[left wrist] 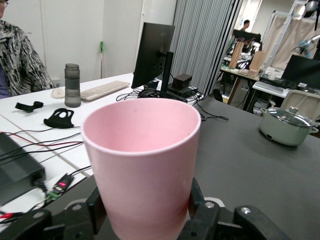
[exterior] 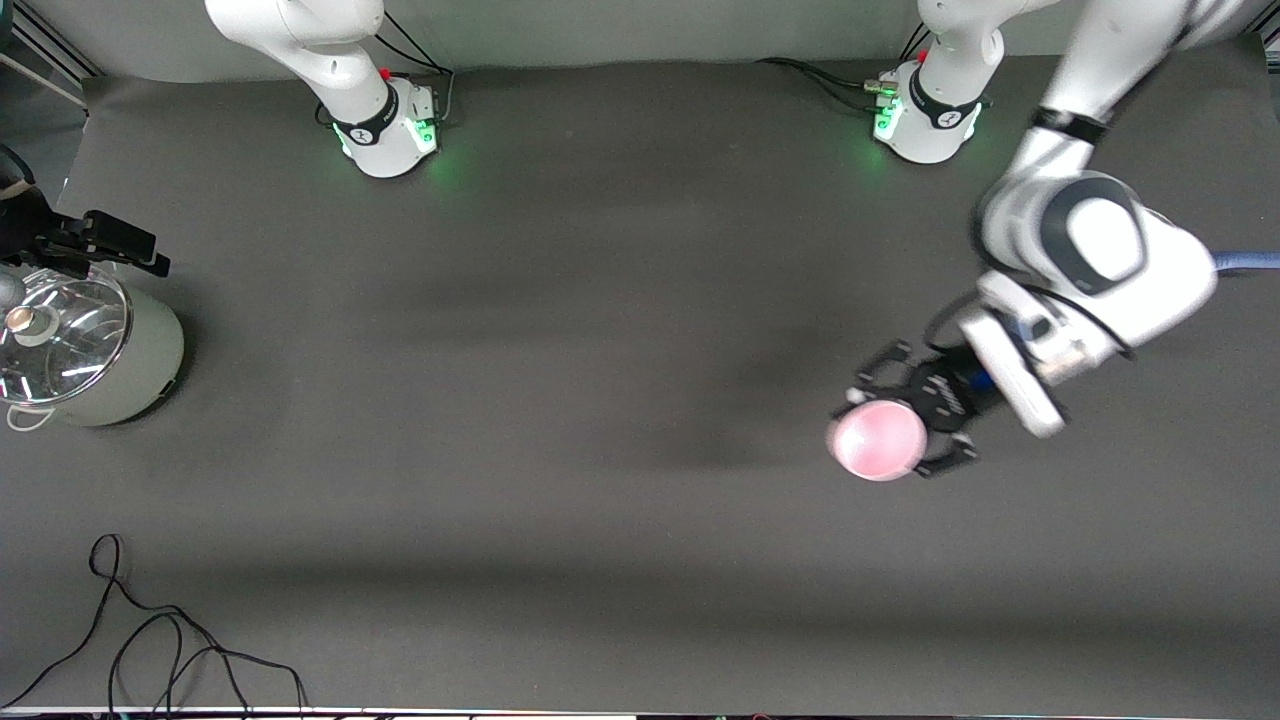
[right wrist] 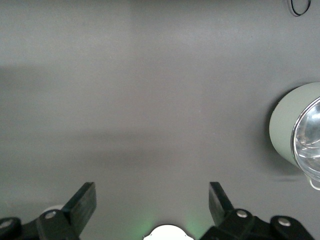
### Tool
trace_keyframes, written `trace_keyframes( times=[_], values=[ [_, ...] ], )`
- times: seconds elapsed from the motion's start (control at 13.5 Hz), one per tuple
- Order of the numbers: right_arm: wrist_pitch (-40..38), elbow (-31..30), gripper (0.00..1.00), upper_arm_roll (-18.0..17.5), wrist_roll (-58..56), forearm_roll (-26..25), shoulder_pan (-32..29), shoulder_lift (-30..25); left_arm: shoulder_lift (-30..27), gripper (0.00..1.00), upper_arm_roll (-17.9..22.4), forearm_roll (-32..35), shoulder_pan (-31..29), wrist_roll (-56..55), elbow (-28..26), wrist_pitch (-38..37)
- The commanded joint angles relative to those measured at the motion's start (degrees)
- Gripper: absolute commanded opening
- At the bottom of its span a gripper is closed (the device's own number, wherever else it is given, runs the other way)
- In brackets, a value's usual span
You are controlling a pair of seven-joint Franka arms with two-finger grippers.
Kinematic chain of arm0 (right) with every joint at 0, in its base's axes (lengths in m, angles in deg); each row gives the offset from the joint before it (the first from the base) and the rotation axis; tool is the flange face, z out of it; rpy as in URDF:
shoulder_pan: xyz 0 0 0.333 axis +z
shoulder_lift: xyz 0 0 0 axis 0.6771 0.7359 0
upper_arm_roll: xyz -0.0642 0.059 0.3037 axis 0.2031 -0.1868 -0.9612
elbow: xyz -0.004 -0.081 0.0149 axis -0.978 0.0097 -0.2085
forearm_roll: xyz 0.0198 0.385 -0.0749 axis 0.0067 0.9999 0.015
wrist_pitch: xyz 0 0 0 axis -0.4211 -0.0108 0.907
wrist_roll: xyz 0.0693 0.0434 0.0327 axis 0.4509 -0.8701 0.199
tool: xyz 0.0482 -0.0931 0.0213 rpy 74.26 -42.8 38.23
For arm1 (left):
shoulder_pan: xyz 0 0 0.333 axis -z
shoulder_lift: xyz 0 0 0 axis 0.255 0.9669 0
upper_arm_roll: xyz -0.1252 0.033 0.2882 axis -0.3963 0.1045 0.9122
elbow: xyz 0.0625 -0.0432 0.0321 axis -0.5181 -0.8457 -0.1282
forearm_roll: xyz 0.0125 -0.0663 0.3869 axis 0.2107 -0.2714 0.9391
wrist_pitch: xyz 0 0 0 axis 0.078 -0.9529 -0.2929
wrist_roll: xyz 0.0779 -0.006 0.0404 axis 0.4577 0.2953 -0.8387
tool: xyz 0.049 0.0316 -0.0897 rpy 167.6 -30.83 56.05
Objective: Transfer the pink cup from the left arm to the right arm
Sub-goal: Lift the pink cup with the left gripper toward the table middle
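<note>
The pink cup [exterior: 878, 440] is upright in my left gripper [exterior: 893, 433], which is shut on its sides and holds it over the table toward the left arm's end. In the left wrist view the cup [left wrist: 142, 165] fills the middle, with the black linkage fingers [left wrist: 196, 200] pressed against both sides near its base. My right gripper [right wrist: 151, 200] is open and empty, high over bare table near the right arm's base [exterior: 385, 130]. It is at the left edge of the front view.
A pale-green pot with a glass lid [exterior: 95, 350] stands at the right arm's end of the table; it also shows in the right wrist view [right wrist: 300, 130] and the left wrist view [left wrist: 286, 125]. My right gripper hangs high beside it. A black cable [exterior: 150, 640] lies near the front edge.
</note>
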Motion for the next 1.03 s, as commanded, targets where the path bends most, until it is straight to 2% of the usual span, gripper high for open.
trace_keyframes(
  times=[0.0, 0.07, 0.22, 0.37, 0.59, 0.81, 0.96],
  values=[
    [1.1, 1.9, 1.0, -0.4, 6.9, 1.4, 1.4, 1.5, -1.6, 0.52, -9.8, -4.9, 0.8, -0.3, -1.6, 11.4],
    [1.7, 2.6, 1.0, -0.5, 10.7, 2.7, 2.9, 2.0, -1.3, 0.52, -11.5, -5.1, 2.3, -0.3, -0.5, 14.8],
    [2.6, 4.8, 1.0, -0.6, 14.3, 5.9, 4.4, 4.0, -0.1, 0.53, -11.9, -5.5, 7.8, -0.4, 1.2, 20.4],
    [4.9, 6.1, 1.0, -0.7, 23.7, 7.8, 7.1, 5.0, 1.4, 0.53, -11.9, -5.7, 11.8, -0.4, 3.0, 24.8],
    [7.8, 6.2, 1.0, -0.6, 40.6, 7.8, 15.0, 6.2, 2.0, 0.53, -11.9, -5.7, 13.1, -0.4, 3.3, 26.5],
    [14.7, 6.8, 1.0, -0.7, 59.7, 7.9, 21.7, 8.0, 2.0, 0.53, -11.9, -5.6, 13.0, -0.4, 3.3, 26.5],
    [18.8, 10.5, 1.0, -0.7, 70.3, 8.0, 25.3, 11.3, 2.0, 0.53, -11.8, -5.6, 12.9, -0.4, 3.1, 26.5]
  ],
)
